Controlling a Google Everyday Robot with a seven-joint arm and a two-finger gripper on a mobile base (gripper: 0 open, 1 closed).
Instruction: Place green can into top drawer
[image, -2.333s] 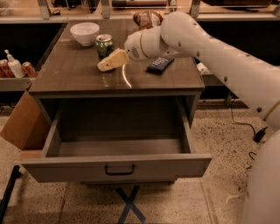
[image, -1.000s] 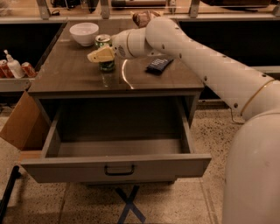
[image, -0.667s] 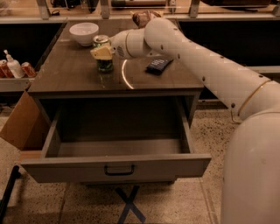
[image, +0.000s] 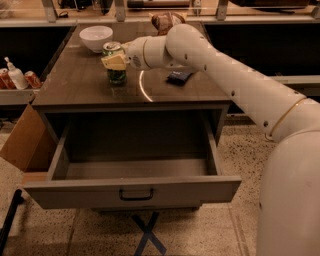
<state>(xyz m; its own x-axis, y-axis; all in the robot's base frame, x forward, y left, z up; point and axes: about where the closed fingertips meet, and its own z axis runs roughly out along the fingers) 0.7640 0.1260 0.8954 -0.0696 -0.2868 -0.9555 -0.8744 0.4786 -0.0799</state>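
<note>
Green can on the tabletop, gripper at its side, drawer pulled open below.

The green can (image: 115, 64) stands upright on the dark wooden tabletop (image: 85, 82), near a white bowl (image: 96, 37); its label is unreadable. The gripper (image: 115, 62) sits against the can's upper side, gripping it. The top drawer (image: 131, 189) hangs open. Speckled floor (image: 235, 150) lies beneath, a cardboard box (image: 22, 145) at the left.

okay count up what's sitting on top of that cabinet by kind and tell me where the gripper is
Green can: 1
White bowl: 1
Dark flat packet: 1
Brown bag: 1
Total: 4
Gripper: at the green can, above the open top drawer.
</note>
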